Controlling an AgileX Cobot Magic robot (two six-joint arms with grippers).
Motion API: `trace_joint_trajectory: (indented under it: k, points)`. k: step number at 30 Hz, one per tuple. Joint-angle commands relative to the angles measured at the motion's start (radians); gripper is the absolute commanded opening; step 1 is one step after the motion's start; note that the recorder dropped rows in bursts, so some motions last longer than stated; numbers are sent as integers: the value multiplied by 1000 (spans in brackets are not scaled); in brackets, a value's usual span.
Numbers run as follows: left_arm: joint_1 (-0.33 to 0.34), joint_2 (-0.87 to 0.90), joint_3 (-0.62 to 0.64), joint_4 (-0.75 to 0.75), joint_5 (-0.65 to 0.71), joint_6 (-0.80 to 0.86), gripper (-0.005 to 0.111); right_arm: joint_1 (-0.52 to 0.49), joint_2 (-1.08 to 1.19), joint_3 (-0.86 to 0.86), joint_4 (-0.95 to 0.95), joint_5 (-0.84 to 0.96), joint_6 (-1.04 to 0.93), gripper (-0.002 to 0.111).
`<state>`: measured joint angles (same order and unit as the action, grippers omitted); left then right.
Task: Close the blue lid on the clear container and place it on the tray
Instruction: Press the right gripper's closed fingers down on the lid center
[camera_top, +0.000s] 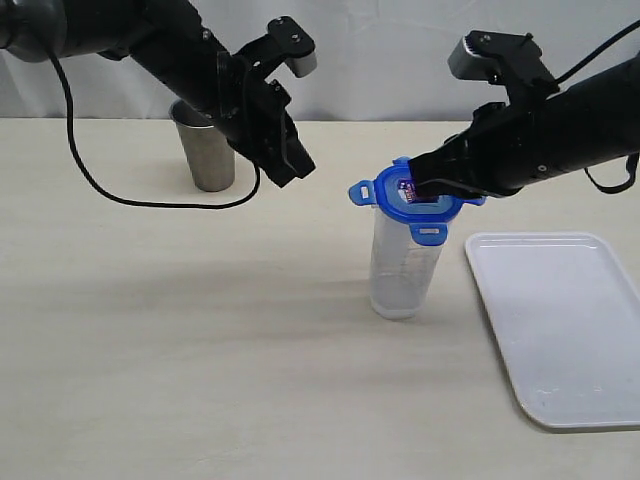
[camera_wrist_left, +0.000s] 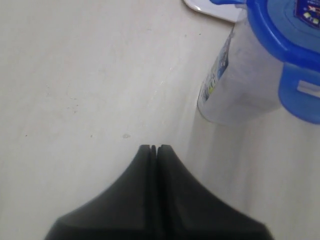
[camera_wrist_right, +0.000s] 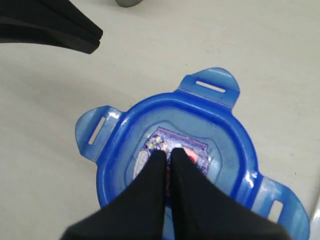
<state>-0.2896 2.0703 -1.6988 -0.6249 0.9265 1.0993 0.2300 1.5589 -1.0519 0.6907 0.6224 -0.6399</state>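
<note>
Right gripper (camera_wrist_right: 167, 152): clenched, tips at the centre of the blue lid (camera_wrist_right: 120, 145).
Left gripper (camera_wrist_left: 153, 147): clenched, empty, above the tabletop (camera_top: 200, 350).
Clear container (camera_top: 405, 275): upright, lidded, beside the tray (camera_top: 560, 330).

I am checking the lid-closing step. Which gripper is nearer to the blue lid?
Right. The right gripper rests its shut tips on the centre of the blue lid; the left gripper hangs off to the lid's side, clearly apart.
</note>
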Motion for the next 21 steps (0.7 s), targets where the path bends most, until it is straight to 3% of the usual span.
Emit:
trace_joint_trajectory:
  k: [1,9,15,17,21]
  points:
    - [1,-7,0,-6,10,3,0,5,1,5,-26,28,5,4]
    - [5,-7,0,-8,10,5,0,5,-48,-18,-26,32,8,4]
    - [48,-7,0,-59,27,15,0,5,12,-16,-29,52,5,4]
    - [67,-12,16,-109,24,47,0,5,14,-16,-29,52,3,4]
    - [128,-60,147,-363,-31,272,0,5,-10,-18,-29,43,-7,4]
